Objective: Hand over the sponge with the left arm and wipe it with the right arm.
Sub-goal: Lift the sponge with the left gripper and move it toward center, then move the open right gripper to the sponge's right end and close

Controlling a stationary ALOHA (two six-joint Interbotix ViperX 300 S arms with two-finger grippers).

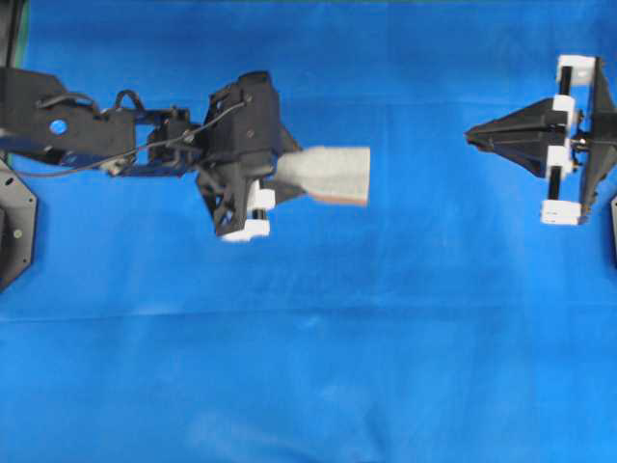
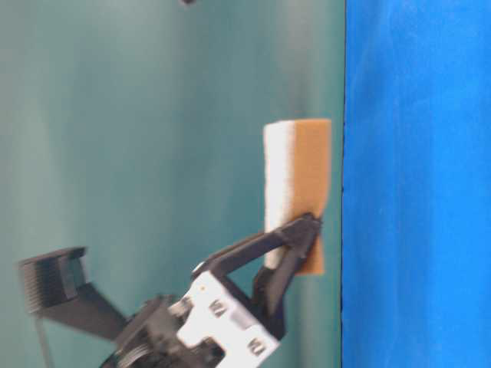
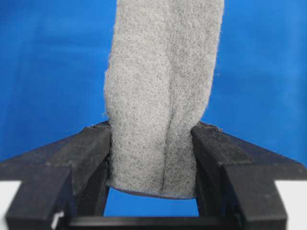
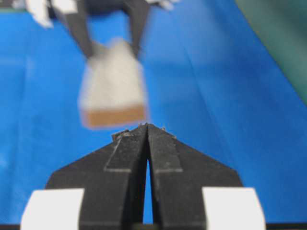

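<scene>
**Sponge held aloft between two arms**

The sponge (image 1: 333, 174), grey-white speckled with an orange-brown backing, is pinched at one end by the left arm's hand (image 1: 280, 174), its free end pointing across the blue counter (image 1: 308, 386). The right arm's hand (image 1: 472, 136) faces it, well apart, fingers pressed together and empty.
</scene>
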